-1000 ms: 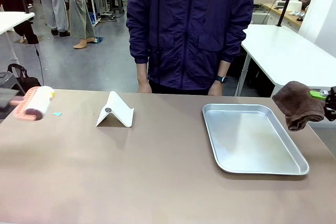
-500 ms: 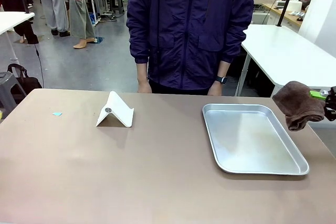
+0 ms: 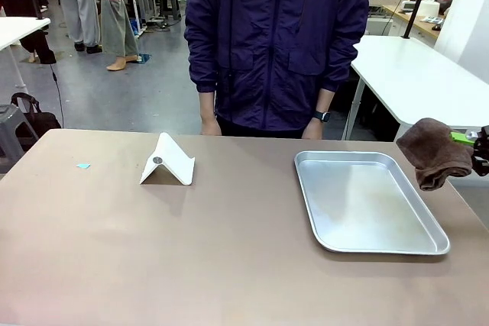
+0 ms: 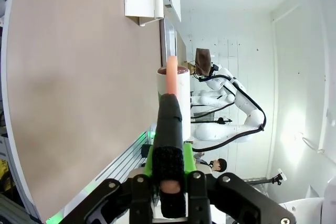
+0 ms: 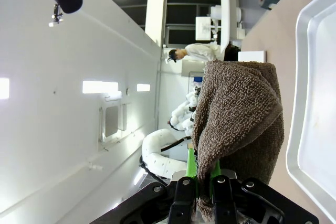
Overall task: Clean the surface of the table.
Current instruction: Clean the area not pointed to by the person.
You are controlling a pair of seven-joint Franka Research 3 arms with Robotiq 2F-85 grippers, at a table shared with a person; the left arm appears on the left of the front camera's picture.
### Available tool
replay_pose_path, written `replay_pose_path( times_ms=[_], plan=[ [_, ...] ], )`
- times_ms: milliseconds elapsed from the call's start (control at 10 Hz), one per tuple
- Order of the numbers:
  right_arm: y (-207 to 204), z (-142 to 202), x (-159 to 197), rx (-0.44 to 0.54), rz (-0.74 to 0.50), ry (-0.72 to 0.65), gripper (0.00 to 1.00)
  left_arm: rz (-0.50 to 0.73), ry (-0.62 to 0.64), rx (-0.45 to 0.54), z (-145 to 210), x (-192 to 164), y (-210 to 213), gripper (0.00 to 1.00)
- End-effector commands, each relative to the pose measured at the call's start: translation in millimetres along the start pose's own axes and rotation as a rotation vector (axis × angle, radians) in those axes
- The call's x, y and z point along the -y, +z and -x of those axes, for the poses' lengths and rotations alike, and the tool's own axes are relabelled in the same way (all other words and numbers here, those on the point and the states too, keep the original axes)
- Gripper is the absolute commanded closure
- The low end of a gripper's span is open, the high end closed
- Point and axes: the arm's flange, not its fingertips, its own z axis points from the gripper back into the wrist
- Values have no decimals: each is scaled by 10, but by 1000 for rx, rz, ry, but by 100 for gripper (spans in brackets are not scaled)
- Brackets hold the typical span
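Observation:
The brownish table [image 3: 229,250] carries a tiny teal scrap [image 3: 82,166] near its far left corner. In the left wrist view my left gripper [image 4: 169,157] is shut on the pink handle of a lint roller [image 4: 173,88], whose white roll points away, held off the table's [image 4: 79,77] edge. At the table's right edge my right gripper [image 3: 463,143] is shut on a hanging brown cloth [image 3: 434,152]. The right wrist view shows that cloth [image 5: 239,114] draped over my right gripper [image 5: 199,177].
A white folded stand [image 3: 166,162] sits far left of centre. A silver tray [image 3: 367,200] lies at the right, close to the cloth. A person in a dark blue jacket [image 3: 275,43] stands at the far edge, hands down. White tables stand beyond.
The lint roller, seen at the table's left edge a second ago, has moved left out of the front view. The right gripper and its cloth have stayed put.

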Motion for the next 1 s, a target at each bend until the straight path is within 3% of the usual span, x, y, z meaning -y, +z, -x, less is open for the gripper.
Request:
replay_pose_path(
  times_ms=[0,300,600,800,900],
  plan=[
    [-18,-10,-40,2,-5,-1,91,7,11,-5,36,70,-35,78],
    [-18,-10,-40,2,-5,-1,91,-1,-5,1,0,26,-1,78],
    [-18,-10,-40,2,-5,-1,91,-133,-9,113,-535,348,-482,78],
    [-18,-10,-40,2,-5,-1,91,-212,14,132,-1024,393,-701,78],
    [-18,-10,-40,2,-5,-1,91,-292,19,190,-1226,365,-808,78]
  ],
)
